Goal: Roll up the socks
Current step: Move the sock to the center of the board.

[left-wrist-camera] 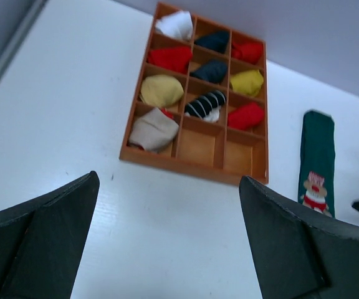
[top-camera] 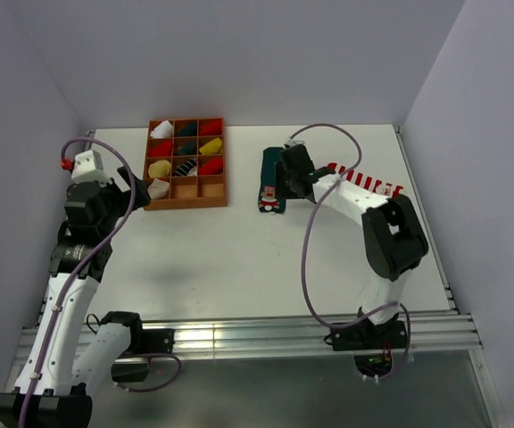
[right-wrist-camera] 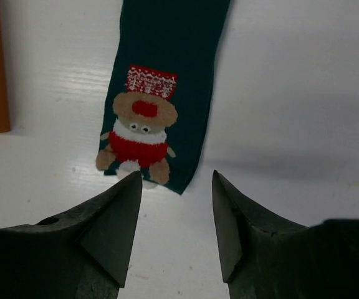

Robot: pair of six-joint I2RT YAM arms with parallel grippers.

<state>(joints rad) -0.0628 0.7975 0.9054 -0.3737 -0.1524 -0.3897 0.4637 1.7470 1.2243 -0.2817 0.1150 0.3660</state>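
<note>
A dark green sock (top-camera: 270, 178) with a reindeer figure lies flat right of the wooden tray (top-camera: 224, 169). In the right wrist view, the end of the green sock (right-wrist-camera: 161, 93) with the figure lies just beyond my fingertips. My right gripper (right-wrist-camera: 176, 175) is open over bare table, with nothing between its fingers. The red-and-white striped sock (top-camera: 365, 182) lies behind my right arm, partly hidden by it. A beige bundle with a bit of red (left-wrist-camera: 153, 129) sits in the tray's near-left compartment. My left gripper (left-wrist-camera: 168, 180) hangs wide open and empty, short of the tray (left-wrist-camera: 186, 165).
The tray's other compartments hold rolled bundles in white (left-wrist-camera: 175, 23), red (left-wrist-camera: 170, 58), yellow (left-wrist-camera: 161, 90), dark blue and stripes (left-wrist-camera: 205, 104); two near compartments (left-wrist-camera: 196, 146) are bare. Walls close in the left, back and right sides. A metal rail (top-camera: 257, 334) runs along the near edge.
</note>
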